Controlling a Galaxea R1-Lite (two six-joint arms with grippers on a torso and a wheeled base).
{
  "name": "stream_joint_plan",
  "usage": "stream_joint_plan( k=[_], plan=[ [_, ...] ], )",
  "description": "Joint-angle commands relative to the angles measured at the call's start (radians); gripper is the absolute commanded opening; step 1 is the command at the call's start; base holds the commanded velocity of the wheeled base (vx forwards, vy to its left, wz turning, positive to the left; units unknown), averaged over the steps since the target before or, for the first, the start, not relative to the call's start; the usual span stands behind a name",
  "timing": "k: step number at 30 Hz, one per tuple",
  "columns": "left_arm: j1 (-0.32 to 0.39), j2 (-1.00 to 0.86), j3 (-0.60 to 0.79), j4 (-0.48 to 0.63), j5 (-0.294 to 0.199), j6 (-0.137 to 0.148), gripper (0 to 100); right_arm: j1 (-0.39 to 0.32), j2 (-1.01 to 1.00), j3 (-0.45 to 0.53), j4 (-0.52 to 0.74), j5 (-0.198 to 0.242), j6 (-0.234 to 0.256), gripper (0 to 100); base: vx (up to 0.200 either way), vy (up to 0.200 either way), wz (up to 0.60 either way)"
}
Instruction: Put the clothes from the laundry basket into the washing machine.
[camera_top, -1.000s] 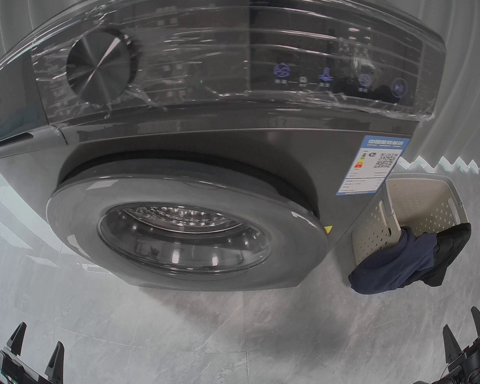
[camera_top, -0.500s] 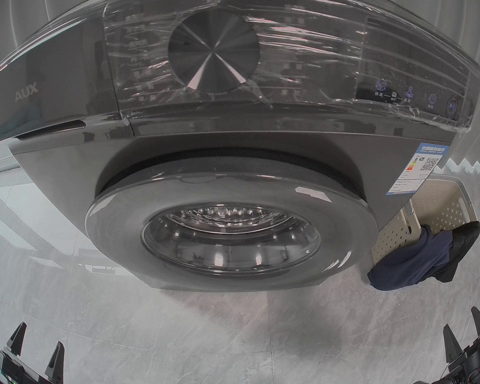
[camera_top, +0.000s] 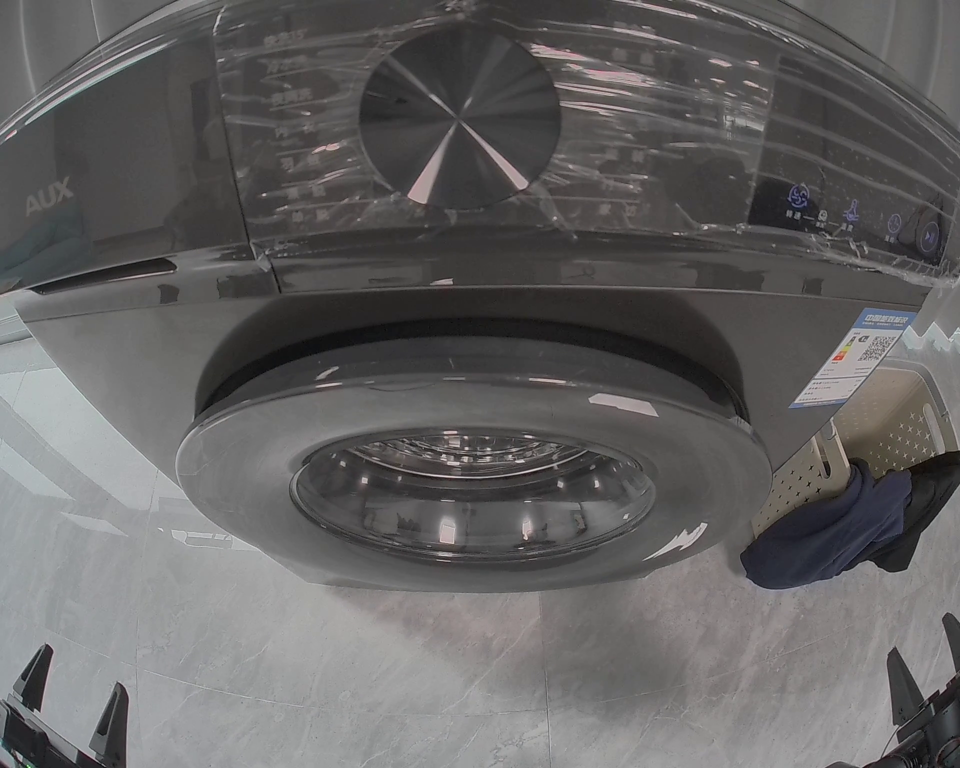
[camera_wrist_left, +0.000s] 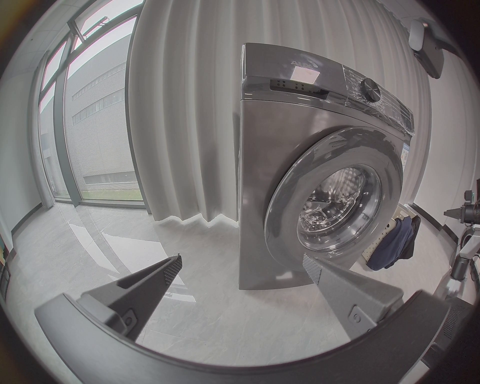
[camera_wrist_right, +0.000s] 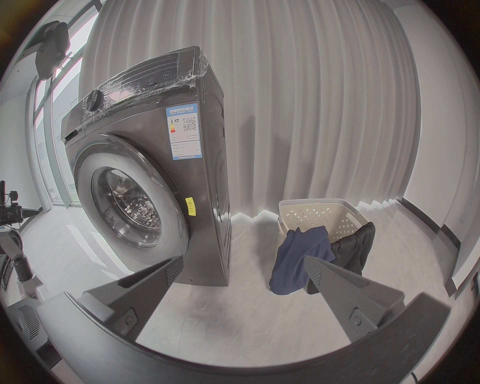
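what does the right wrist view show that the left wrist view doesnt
Right wrist view: the open inside of the cream perforated plastic laundry basket, the grey front-loading washing machine's right side wall and a small yellow sticker on its front.
Left wrist view: a tall glass window and the machine's AUX logo.
Both: the machine's shut round glass door, the navy garment draped over the basket's rim, white pleated curtains, and each arm's own open pincer, left pincer and right pincer.

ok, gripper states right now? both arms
Left gripper: open, holding nothing.
Right gripper: open, holding nothing.
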Motion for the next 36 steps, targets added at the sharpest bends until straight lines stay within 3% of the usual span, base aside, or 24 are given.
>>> stream_joint_plan(
  k=[1,12,14,15,16,18,21,23,24,26,36],
  plan=[
    [0.001,-0.017,0.018,0.000,0.000,0.001,100,0.000,-0.016,0.018,0.000,-0.001,0.001,100,0.000,0.000,0.00],
    [0.001,-0.017,0.018,0.000,0.000,-0.001,100,0.000,-0.016,0.005,-0.025,0.008,-0.001,100,0.000,0.000,0.00],
    [0.001,-0.017,0.018,0.000,0.000,-0.001,100,0.001,-0.016,-0.047,-0.052,0.013,0.002,100,0.000,0.000,0.00],
    [0.001,-0.017,0.018,0.000,0.000,-0.001,100,0.017,0.021,-0.174,-0.064,0.008,0.038,100,0.000,0.000,0.00],
    [0.001,-0.017,0.018,0.000,0.000,0.001,100,0.035,0.090,-0.226,-0.066,0.000,0.057,100,0.000,0.000,0.00],
    [0.001,-0.017,0.018,0.000,0.000,0.001,100,0.047,0.139,-0.246,-0.064,0.000,0.061,100,0.000,0.000,0.00],
    [0.001,-0.017,0.018,0.000,0.000,0.001,100,0.077,0.312,-0.200,-0.080,0.034,0.087,100,0.000,0.000,0.00],
    [0.001,-0.017,0.018,0.000,0.000,-0.001,100,0.126,0.436,-0.182,-0.110,0.097,0.131,100,0.000,0.000,0.00],
    [0.001,-0.017,0.018,0.000,0.000,-0.001,100,0.156,0.487,-0.180,-0.130,0.129,0.165,100,0.000,0.000,0.00],
    [0.001,-0.017,0.018,0.000,0.000,-0.001,100,0.199,0.584,-0.186,-0.176,0.146,0.208,100,0.000,0.000,0.00],
    [0.001,-0.017,0.018,0.000,0.000,-0.003,100,0.328,1.071,-0.189,-0.618,0.129,0.189,100,0.000,0.000,0.00]
  ],
)
